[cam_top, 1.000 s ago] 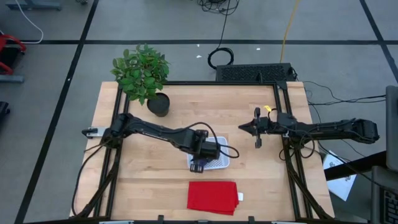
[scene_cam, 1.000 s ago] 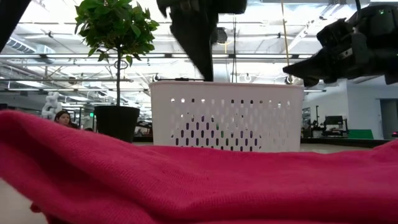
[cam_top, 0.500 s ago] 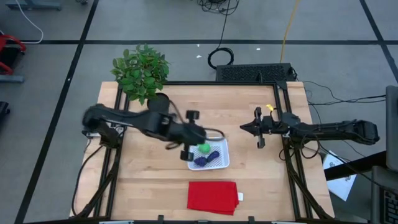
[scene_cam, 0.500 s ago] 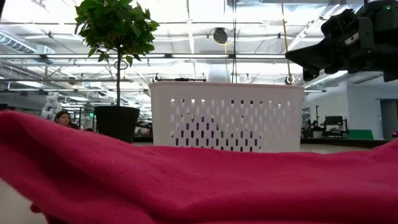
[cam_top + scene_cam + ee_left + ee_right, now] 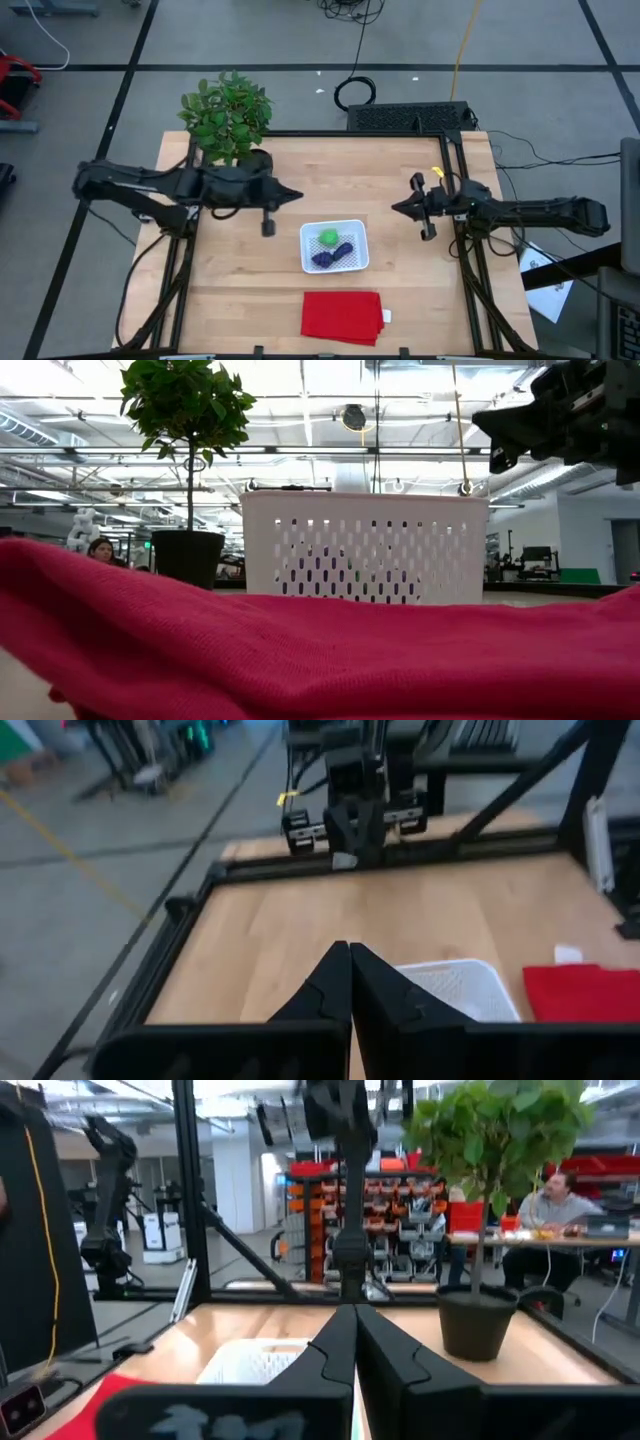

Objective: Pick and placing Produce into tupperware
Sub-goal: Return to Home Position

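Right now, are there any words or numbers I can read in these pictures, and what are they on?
No text here can be read.
The white tag on the red cloth: too small to read.
The papers on the floor beside the table: print too small to read.
The white perforated container: no lettering shows.
The red shelf bins in the room behind: any labels are blurred.

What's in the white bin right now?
From above, the bin holds three pieces: a green ball, a round purple one and a long dark purple one. Its floor around them is bare.
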`<state>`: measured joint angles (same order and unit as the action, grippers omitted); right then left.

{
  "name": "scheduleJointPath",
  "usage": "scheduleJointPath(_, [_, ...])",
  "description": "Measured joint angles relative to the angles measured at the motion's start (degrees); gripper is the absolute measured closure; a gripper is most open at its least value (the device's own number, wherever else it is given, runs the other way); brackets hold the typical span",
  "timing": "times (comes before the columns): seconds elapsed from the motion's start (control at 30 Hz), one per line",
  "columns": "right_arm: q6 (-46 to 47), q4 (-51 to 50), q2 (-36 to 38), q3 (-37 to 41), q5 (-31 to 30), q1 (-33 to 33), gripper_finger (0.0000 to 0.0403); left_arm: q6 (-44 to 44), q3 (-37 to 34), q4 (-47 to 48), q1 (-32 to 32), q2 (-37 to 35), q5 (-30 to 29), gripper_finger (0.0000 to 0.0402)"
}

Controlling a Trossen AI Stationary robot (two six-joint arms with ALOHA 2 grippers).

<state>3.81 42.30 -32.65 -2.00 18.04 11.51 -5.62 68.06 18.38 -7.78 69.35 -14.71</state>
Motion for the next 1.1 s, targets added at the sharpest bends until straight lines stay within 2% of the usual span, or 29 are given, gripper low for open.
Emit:
scheduleJointPath(0.17, [0.30,0.79,1.13,0.00,-0.02,0.02,0.0403,-2.03,-17.01,-15.80,2.44,-9.18,3.88,0.0402])
scheduleJointPath(0.33, [1.43,0.55,1.15,0.00,-0.04,0.02,0.0403,-4.56,-27.88,-23.86,4.27,-15.04,9.80,0.0402])
scheduleJointPath(0.5, [1.68,2.52,1.17,0.00,-0.04,0.02,0.0403,-5.04,-37.14,-35.44,4.60,-22.04,5.30,0.0402])
scheduleJointPath(0.57, [2.12,3.69,1.17,0.00,-0.07,0.02,0.0403,-5.28,-39.69,-36.53,4.72,-26.45,4.13,0.0402])
scheduleJointPath(0.63, [3.14,3.74,1.17,0.00,-0.02,0.02,0.0403,-5.88,-41.37,-35.73,4.82,-30.95,3.99,0.0402])
scheduleJointPath(0.87, [6.33,1.89,1.25,0.01,0.02,0.02,0.0403,-8.13,-41.59,-23.04,3.68,-44.40,1.97,0.0401])
scheduleJointPath(1.0, [9.65,1.16,1.28,0.00,0.04,0.02,0.0403,-8.63,-41.41,-11.90,3.24,-47.66,-2.96,0.0401])
scheduleJointPath(1.1, [11.88,-0.11,1.27,0.00,0.04,0.02,0.0403,-5.06,-41.47,-5.40,3.24,-47.94,-6.43,0.0401])
